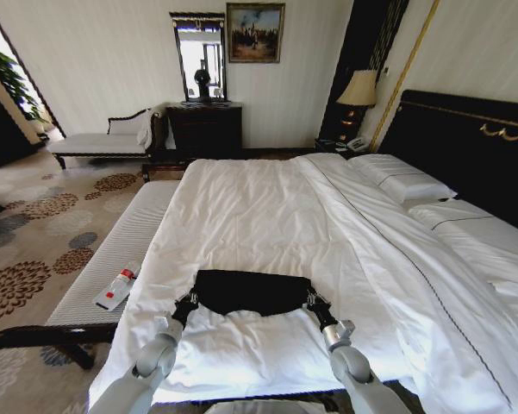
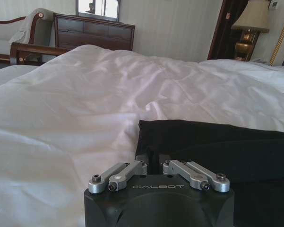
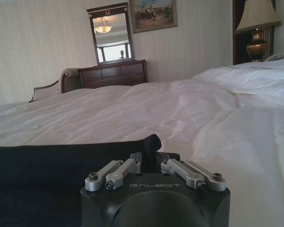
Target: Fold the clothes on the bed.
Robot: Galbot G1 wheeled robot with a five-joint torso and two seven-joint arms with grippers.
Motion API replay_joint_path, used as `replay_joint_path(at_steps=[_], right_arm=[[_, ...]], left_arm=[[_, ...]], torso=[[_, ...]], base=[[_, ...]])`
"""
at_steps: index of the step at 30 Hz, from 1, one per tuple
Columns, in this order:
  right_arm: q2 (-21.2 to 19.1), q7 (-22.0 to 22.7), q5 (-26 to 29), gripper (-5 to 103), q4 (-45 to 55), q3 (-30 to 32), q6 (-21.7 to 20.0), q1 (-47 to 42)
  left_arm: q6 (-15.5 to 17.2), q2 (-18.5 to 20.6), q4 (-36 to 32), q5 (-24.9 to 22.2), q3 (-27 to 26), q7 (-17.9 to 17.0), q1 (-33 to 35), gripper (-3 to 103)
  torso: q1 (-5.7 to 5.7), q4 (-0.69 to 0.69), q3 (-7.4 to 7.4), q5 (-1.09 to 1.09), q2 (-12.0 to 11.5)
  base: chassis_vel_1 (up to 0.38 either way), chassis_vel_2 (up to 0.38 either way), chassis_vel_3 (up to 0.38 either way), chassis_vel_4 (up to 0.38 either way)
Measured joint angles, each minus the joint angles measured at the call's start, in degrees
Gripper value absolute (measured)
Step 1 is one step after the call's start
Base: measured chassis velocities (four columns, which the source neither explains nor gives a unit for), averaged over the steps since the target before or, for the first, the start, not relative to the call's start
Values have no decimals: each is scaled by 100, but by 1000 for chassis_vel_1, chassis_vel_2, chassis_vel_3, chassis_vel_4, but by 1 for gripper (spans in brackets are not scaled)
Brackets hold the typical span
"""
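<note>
Gripping black clothes (image 1: 250, 291): both pincers (image 1: 190, 301) (image 1: 311, 301); bench (image 1: 121, 250) alongside.

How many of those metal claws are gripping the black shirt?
2. The left gripper pinches the black shirt's left edge, and the right gripper pinches its right edge, both low over the bed near its foot end.

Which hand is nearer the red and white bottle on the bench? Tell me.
Left. The left hand grips the black T-shirt's left corner, on the bed's bench side, nearer the bottle. The right hand grips the opposite corner, farther away.
</note>
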Motion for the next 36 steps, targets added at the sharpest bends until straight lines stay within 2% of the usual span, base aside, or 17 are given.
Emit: replay_joint_path(at_steps=[2, 4, 6, 7, 8, 9, 11, 12, 14, 15, 16, 17, 21, 24, 28, 34, 36], right_arm=[[-19, -31, -113, 25, 41, 15, 110, -180], [-19, -35, -148, 30, 76, 35, 154, -256], [-23, -45, -177, 41, 186, 101, 232, -400], [-33, -54, -178, 41, 244, 147, 268, -473], [-59, -79, -171, 52, 330, 252, 320, -602], [-59, -79, -171, 52, 330, 252, 320, -602], [-138, -117, -83, 57, 501, 420, 358, -806], [-138, -117, -83, 57, 501, 420, 358, -806], [-288, -130, -29, 68, 714, 571, 357, -896], [-390, -127, -44, 73, 810, 619, 339, -875], [-503, -114, -93, 79, 878, 631, 296, -788], [-503, -114, -93, 79, 878, 631, 296, -788], [-968, -35, -347, 94, 757, 383, 157, -89], [-1126, -36, -650, 100, 461, 217, 141, 287], [-1166, -36, -1059, 100, 74, 92, 165, 633], [-1094, -123, -2161, 100, -1122, -915, 564, 2142], [-1046, -170, -2463, 100, -1498, -1279, 730, 2616]], left_arm=[[-22, 33, -54, 14, -176, 42, 145, 24], [-26, 38, -55, 1, -253, 48, 169, 24], [-29, 47, -55, -80, -422, 48, 178, 35], [-29, 51, -57, -126, -478, 48, 174, 40], [-28, 60, -75, -205, -576, 44, 160, 45], [-28, 60, -75, -205, -576, 44, 160, 45], [-22, 79, -151, -310, -713, 42, 150, 57], [-22, 79, -151, -310, -713, 42, 150, 57], [-17, 103, -295, -326, -819, 45, 190, 68], [-13, 116, -386, -314, -847, 59, 238, 68], [-9, 127, -505, -250, -869, 74, 314, 73], [-9, 127, -505, -250, -869, 74, 314, 73], [-38, 95, -920, 239, -871, 143, 734, 94], [-43, 58, -1066, 417, -761, 172, 920, 98], [-47, 47, -1189, 492, -544, 260, 1046, 100], [-204, -106, -1504, 624, -673, 348, 1919, 100], [-275, -58, -1637, 621, -717, 351, 2203, 100]], torso=[[-1, 0, -1, 0, 0], [-1, 0, 0, 1, 0], [-1, 0, -1, 0, 0], [0, 1, 0, 1, 0], [0, 0, 0, 0, 0], [0, 0, 0, 0, 0], [0, -1, 0, 0, 0], [0, -1, 0, 0, 0], [0, -3, 0, 0, 1], [0, -2, 0, -1, 0], [0, -3, 0, 0, 0], [0, -3, 0, 0, 0], [0, 3, 0, 0, 0], [0, 7, 0, 2, 0], [0, -6, 0, -2, 0], [1, 7, 1, 1, 0], [1, 4, 1, 2, 0]], base=[[0, 0, 0, 0], [0, 0, 0, 0], [0, 0, 0, 0], [0, 0, 0, 0], [0, 0, 0, 0], [0, 0, 0, 0], [0, 0, 0, 0], [0, 0, 0, 0], [0, 0, 0, 0], [0, 0, 0, 0], [0, 0, 0, 0], [0, 0, 0, 0], [0, 0, 0, 0], [0, 0, 0, 0], [0, 0, 0, 0], [0, 0, 0, 0], [0, 0, 0, 0]])
